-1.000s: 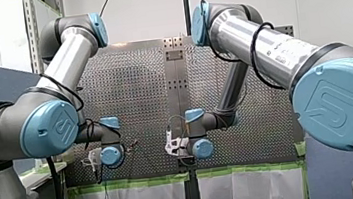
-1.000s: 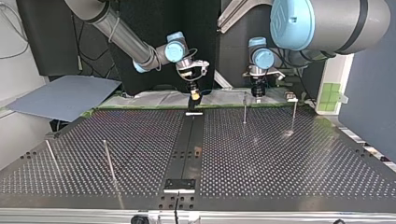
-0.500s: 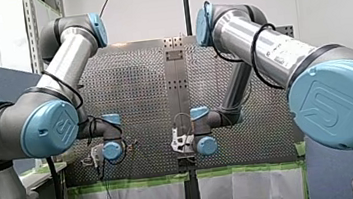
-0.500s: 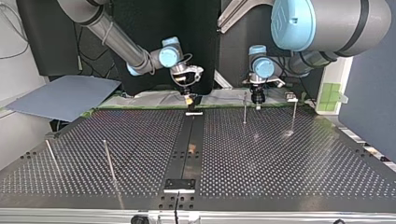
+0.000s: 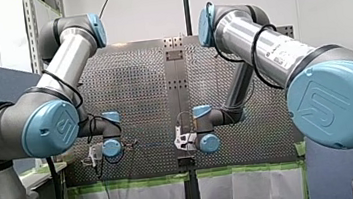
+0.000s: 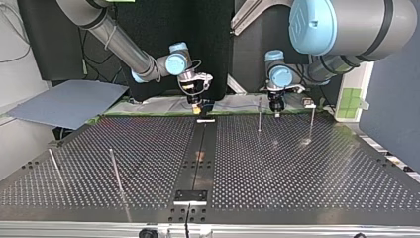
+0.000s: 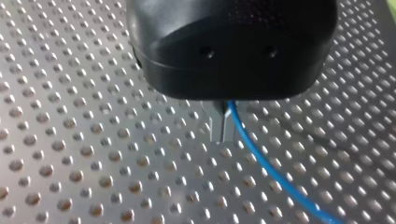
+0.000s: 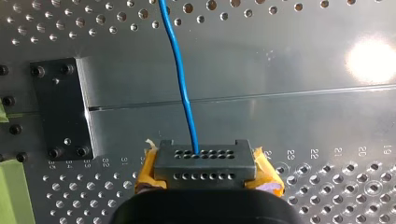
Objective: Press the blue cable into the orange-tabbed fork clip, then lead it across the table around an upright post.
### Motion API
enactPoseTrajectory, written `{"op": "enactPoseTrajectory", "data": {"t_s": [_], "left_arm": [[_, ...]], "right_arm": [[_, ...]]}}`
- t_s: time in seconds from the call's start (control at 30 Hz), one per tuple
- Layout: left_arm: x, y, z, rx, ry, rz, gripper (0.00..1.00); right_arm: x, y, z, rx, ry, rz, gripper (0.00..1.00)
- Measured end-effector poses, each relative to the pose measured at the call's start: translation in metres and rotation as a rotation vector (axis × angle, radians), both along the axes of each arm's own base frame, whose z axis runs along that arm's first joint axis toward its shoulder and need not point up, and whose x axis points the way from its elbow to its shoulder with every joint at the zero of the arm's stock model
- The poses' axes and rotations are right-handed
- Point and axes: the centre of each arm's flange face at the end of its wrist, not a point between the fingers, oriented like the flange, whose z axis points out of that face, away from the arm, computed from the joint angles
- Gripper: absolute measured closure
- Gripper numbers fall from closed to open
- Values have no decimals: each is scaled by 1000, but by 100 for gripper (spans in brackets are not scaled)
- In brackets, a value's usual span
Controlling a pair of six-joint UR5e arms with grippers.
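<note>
The blue cable is pinched between the metal fingertips of my left gripper, which is shut just above the perforated plate. From there it runs off sideways over the holes. My right gripper, with orange-yellow pads at its sides, is shut on the same blue cable, which leads straight ahead over the smooth centre strip. In the front view a thin blue cable spans between my left gripper and my right gripper. I cannot make out an orange-tabbed fork clip.
In the top view two upright posts stand close to my left gripper. Two more posts lean at the near left. A black plate is bolted beside my right gripper. A small white piece lies on the centre strip.
Both grippers have moved slightly forward over the table at its arm-side edge. In the top view my right gripper has shifted left; my left gripper has moved beside the post.
</note>
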Motion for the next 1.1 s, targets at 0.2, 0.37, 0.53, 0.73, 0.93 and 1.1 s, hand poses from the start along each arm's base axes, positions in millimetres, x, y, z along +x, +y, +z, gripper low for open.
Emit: {"op": "enactPoseTrajectory", "data": {"t_s": [0.2,0.37,0.53,0.73,0.93,1.1], "left_arm": [[-3,4,-2,52,41,4,76],[-3,3,-3,56,51,-34,27],[-2,3,-4,43,57,-67,0],[-6,7,-7,43,90,-52,0],[-26,13,-17,44,173,-36,0],[-50,16,-26,34,237,-60,0]], "right_arm": [[0,0,0,1,1,0,100],[-1,0,-1,7,5,0,100],[-1,1,-2,15,12,0,100],[-2,3,-4,25,20,0,100],[-4,5,-6,46,36,0,100],[-5,7,-7,58,46,0,100]]}}
